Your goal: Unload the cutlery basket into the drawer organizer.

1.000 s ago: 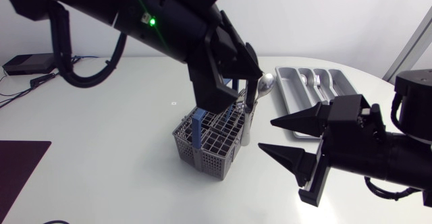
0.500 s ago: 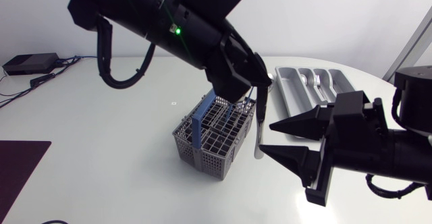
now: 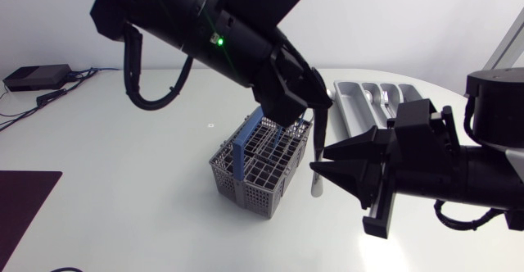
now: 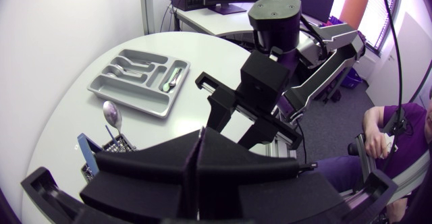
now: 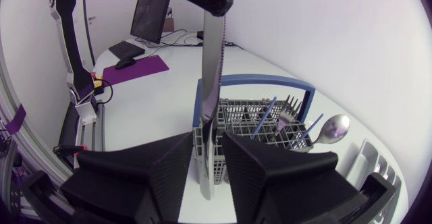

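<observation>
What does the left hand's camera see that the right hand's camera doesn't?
Only the left wrist view shows the cutlery already lying in the organizer. Only the right wrist view shows the knife, hanging between the fingers of the right hand. Both views show the basket and the spoon standing in it.

The bulky matte black left arm (image 3: 205, 18) carries a small green glowing lamp (image 3: 217, 39) on its shell. Behind the lamp a black ribbed cable (image 3: 135, 75) makes a loop. Ahead of the lamp is the black left gripper (image 3: 321, 102) with broad wedge fingers. Well apart from the lamp, the right arm (image 3: 458, 174) is also black, with a dark grey round joint (image 3: 495, 100), a thin black cable (image 3: 463, 219) and the black right gripper (image 3: 318, 160) with pointed wedge fingers.
</observation>
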You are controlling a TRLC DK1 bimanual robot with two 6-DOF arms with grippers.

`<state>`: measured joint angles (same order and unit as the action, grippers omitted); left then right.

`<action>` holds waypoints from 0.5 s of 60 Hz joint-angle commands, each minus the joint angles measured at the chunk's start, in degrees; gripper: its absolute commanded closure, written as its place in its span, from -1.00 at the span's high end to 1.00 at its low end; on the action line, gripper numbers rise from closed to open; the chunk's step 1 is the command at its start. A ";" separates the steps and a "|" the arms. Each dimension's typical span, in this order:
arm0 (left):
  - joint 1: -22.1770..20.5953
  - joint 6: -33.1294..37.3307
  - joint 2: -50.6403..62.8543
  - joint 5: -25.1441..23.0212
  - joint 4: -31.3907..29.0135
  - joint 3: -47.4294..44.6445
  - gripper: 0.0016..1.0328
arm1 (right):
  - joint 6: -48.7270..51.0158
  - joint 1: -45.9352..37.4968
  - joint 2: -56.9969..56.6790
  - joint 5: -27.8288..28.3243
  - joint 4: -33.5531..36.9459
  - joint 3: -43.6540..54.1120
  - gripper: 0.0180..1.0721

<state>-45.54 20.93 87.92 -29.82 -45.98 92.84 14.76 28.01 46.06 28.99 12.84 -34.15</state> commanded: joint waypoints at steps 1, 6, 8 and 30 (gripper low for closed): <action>0.19 -1.33 0.59 -1.38 0.98 -0.55 -0.84 | -1.14 0.03 0.69 0.80 -0.89 -1.36 -0.48; 0.10 -1.42 0.59 -1.55 0.98 -0.73 -0.84 | -1.14 0.55 0.78 0.89 -0.89 -1.27 -0.52; 0.10 -1.42 0.59 -1.64 0.98 -0.82 -0.84 | -1.14 0.73 0.87 0.98 -0.89 -1.27 -0.55; 2.56 -3.09 0.94 -1.64 1.85 2.00 0.36 | -0.61 1.08 0.43 1.07 1.92 -1.09 -0.89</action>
<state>-44.71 20.05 87.94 -31.27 -45.78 92.73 13.93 28.42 46.22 29.80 13.26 -34.20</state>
